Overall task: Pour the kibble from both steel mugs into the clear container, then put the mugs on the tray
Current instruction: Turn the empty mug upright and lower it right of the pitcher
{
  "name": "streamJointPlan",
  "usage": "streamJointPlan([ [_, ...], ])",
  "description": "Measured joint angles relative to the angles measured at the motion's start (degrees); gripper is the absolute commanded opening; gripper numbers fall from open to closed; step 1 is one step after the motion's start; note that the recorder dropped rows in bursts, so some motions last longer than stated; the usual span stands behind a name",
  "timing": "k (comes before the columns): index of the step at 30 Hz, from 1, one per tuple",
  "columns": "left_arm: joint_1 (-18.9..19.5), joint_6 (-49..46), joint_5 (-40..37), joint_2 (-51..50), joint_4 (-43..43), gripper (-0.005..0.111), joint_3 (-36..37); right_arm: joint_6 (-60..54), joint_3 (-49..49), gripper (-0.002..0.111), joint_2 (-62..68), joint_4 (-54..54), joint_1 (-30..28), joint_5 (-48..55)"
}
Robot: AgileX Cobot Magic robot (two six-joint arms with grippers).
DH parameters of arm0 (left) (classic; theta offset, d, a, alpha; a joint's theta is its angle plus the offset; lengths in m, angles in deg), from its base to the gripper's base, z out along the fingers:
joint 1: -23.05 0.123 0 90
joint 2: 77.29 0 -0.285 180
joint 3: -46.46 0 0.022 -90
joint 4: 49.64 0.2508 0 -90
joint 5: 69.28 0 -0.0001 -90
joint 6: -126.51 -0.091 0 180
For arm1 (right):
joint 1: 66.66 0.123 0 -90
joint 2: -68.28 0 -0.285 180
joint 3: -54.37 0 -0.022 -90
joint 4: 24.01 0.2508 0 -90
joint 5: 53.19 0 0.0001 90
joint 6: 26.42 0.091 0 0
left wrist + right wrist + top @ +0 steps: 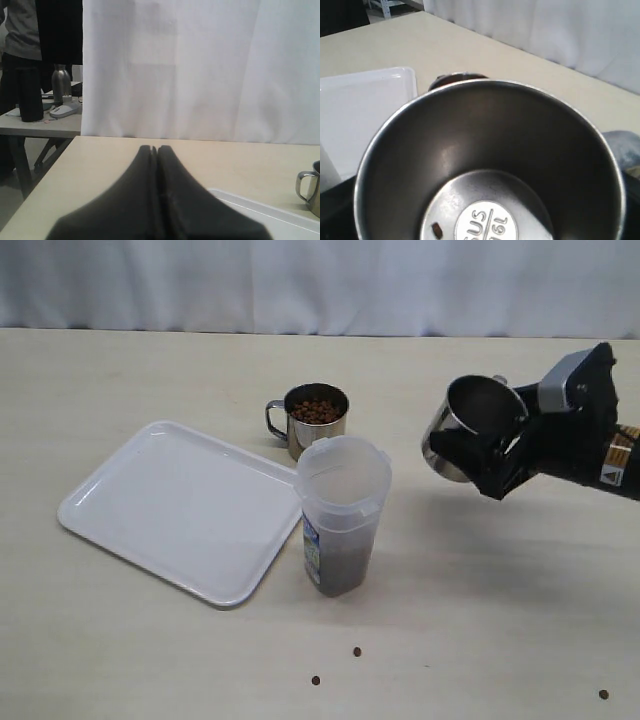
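While the right gripper [487,468] is clasping a nearly empty steel mug [478,415] with jaws set wide, its arm is holding the mug tilted in the air, right of the clear container [343,505] and apart from it. The left gripper [155,152] is sitting fully closed and empty, high over the table [100,160]. The other mug [318,430] is standing full of kibble [317,411] just behind the container, beside the tray [180,502].

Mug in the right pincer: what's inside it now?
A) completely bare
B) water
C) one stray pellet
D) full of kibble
C: the right wrist view looks straight into the mug held by the right pincer, and its steel bottom is bare apart from a single pellet near the edge.
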Motion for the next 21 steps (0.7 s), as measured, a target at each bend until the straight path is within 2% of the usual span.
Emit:
streamJointPlan([
  [8,0.0,0.0,0.0,0.0,0.0,0.0,0.0,-11.1,3.0,0.005,14.1,1.5,0.0,-8.4],
  [15,0.0,0.0,0.0,0.0,0.0,0.0,0.0,-16.1,4.1,0.005,17.1,1.8,3.8,-3.8],
  [18,0.0,0.0,0.0,0.0,0.0,0.0,0.0,-17.6,4.1,0.012,16.2,4.6,6.6,1.0],
  [21,0.0,0.0,0.0,0.0,0.0,0.0,0.0,-18.4,4.2,0.03,15.6,8.0,8.8,4.7],
])
